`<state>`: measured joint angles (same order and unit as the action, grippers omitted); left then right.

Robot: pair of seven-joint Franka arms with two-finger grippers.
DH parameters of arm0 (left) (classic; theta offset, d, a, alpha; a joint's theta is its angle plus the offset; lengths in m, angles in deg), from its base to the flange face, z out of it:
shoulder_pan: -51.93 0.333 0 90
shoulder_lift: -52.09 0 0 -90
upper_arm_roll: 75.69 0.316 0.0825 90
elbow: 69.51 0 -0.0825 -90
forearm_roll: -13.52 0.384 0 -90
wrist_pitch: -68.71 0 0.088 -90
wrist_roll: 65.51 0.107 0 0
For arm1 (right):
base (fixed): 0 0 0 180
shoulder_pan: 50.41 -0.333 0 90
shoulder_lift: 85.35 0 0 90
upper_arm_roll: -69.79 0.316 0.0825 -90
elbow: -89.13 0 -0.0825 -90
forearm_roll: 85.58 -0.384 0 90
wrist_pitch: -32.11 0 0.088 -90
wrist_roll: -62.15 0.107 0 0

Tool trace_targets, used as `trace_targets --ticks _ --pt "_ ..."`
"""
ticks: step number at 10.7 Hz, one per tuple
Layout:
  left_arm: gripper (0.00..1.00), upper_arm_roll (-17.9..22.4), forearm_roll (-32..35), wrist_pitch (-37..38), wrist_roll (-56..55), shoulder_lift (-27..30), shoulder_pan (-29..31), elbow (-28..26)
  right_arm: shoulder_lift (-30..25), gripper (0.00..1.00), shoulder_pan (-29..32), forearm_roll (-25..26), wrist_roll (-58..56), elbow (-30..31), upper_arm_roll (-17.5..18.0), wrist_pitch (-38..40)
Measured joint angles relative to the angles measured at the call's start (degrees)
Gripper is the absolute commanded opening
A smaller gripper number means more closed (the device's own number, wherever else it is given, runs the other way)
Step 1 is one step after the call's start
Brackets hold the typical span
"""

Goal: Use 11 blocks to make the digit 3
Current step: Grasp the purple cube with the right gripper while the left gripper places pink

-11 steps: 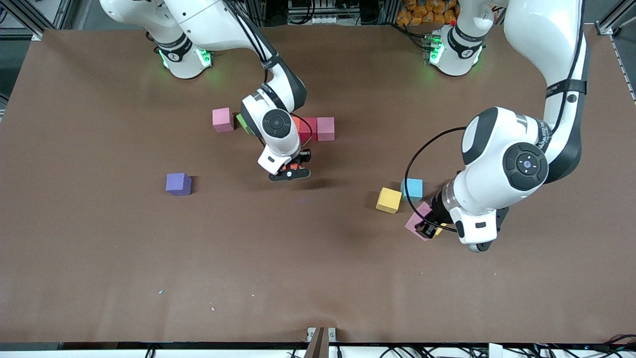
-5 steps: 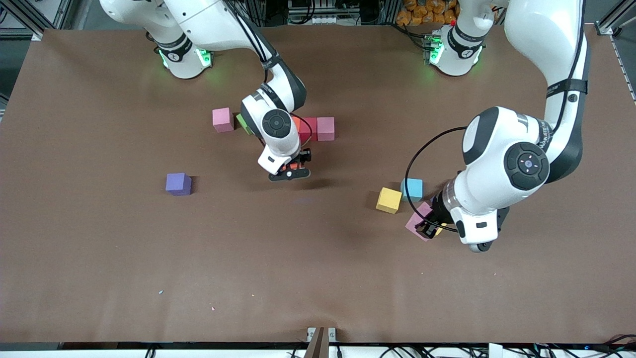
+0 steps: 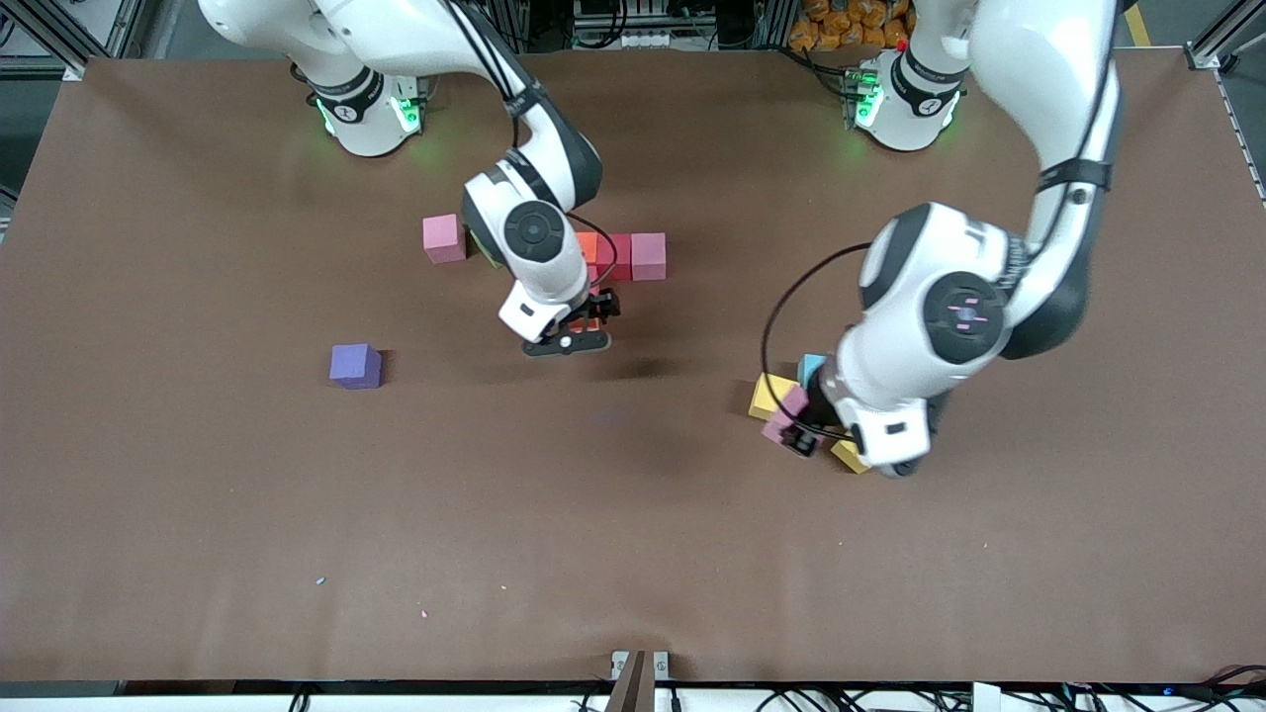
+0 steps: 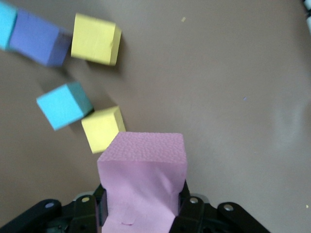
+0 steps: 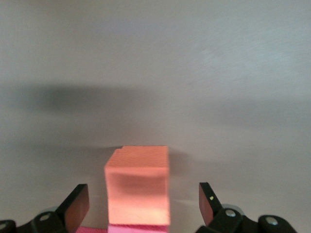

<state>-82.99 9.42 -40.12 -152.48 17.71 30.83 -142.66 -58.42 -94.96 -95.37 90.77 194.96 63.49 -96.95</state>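
My left gripper (image 3: 797,436) (image 4: 142,208) is shut on a pink block (image 3: 781,413) (image 4: 143,170) and holds it high over the table, beside a yellow block (image 3: 768,394) (image 4: 103,128) and a cyan block (image 3: 812,367) (image 4: 63,105). Another yellow block (image 3: 850,457) pokes out under that wrist. My right gripper (image 3: 577,333) (image 5: 141,204) is open above an orange block (image 5: 138,182) that rests on the table. Just past it stands a row of orange (image 3: 588,245), crimson (image 3: 617,255) and pink (image 3: 648,255) blocks. Toward the right arm's end lie a pink block (image 3: 443,237) and a purple block (image 3: 355,366).
The left wrist view also shows a further yellow block (image 4: 96,39), a purple block (image 4: 36,39) and a cyan block (image 4: 6,24) close together. The brown table (image 3: 633,554) stretches bare toward the front camera. The right arm's wrist covers the spot beside the lone pink block.
My right gripper has opened and let go of the orange block, shifting slightly. The left arm has carried the pink block toward the yellow and cyan blocks.
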Motion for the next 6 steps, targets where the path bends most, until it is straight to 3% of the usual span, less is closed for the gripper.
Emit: trace_targets --ticks 3,6 --pt "0.00 -0.2 0.0 -7.3 -16.2 -1.4 -6.2 -6.0 -3.7 1.00 11.7 2.1 -1.9 0.3 -0.9 4.7" --pt "0.00 -0.2 0.0 -14.0 -24.5 -2.2 -12.6 -14.7 -3.6 1.00 25.6 4.6 -12.5 2.4 -1.2 4.7"
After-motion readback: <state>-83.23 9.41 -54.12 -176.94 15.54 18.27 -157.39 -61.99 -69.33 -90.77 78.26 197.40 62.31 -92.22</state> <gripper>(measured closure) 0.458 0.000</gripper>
